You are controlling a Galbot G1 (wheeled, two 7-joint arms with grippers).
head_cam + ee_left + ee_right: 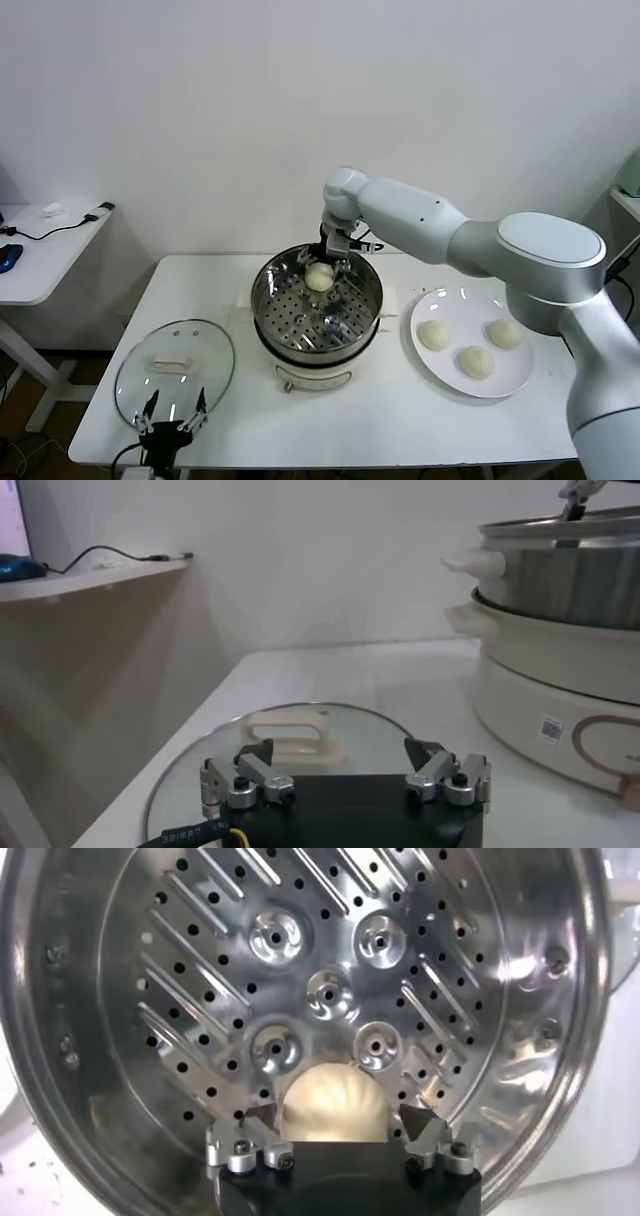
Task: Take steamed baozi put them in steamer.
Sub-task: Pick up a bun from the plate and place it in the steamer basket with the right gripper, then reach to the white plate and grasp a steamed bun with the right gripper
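Observation:
The steel steamer [268, 300] stands mid-table with a perforated tray [330, 968] inside. One pale baozi [319, 277] lies on the far part of that tray. My right gripper [336, 250] hovers over it, open. In the right wrist view the baozi [333, 1103] sits between the spread fingers [425, 1126], with a gap on each side. Three more baozi [434, 334], [476, 362], [506, 333] rest on the white plate [455, 305] to the right. My left gripper [172, 412] waits open at the near left edge.
The glass lid [175, 370] with its white handle [290, 732] lies flat at the front left, right before my left gripper [340, 755]. The steamer's white base [560, 680] rises to the right of the lid. A side table [45, 245] stands far left.

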